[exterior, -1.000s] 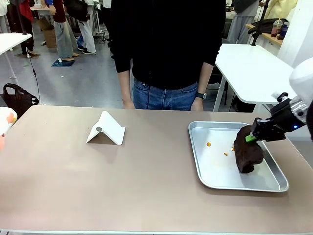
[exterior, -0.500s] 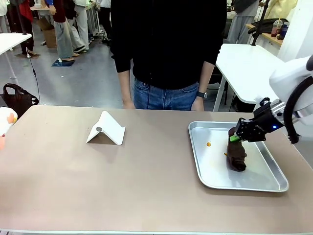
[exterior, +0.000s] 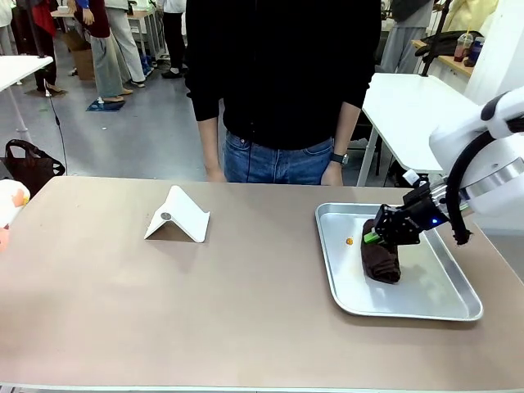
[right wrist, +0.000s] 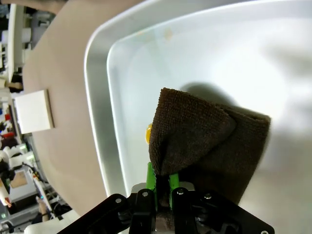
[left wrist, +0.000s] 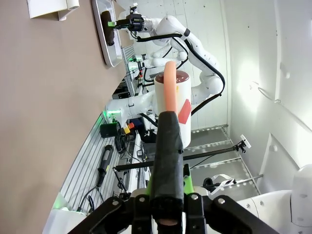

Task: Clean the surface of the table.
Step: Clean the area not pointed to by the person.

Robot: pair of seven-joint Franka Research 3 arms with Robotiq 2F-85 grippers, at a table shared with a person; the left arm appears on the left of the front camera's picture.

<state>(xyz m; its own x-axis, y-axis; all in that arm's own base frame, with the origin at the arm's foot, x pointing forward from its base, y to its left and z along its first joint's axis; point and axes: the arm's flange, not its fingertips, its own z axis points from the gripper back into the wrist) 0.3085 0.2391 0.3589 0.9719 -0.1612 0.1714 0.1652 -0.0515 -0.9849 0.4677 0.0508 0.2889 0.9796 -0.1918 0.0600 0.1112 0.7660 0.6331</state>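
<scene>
Wiping inside the tray (exterior: 458,307), it is judged: cloth (exterior: 381,260) pinched tight by right gripper (exterior: 372,238), centre-right; orange handle (left wrist: 169,85) clamped by left gripper (left wrist: 167,122). Table (exterior: 205,303) spans lower frame. Crumb (exterior: 350,241) should be swept next.

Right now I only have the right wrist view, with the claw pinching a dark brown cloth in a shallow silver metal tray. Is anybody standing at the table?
Observer: Yes. A person in a black top and blue jeans stands at the far edge of the brownish-beige table, facing the robot.
Operator: Where on the table is that tray?
Observer: The silver metal tray lies at the robot's right end. The right claw holds the dark brown cloth near the tray's middle.
Operator: And the other arm?
Observer: The left claw is shut on what looks like the orange handle of a white mug, far from the tray.
</scene>
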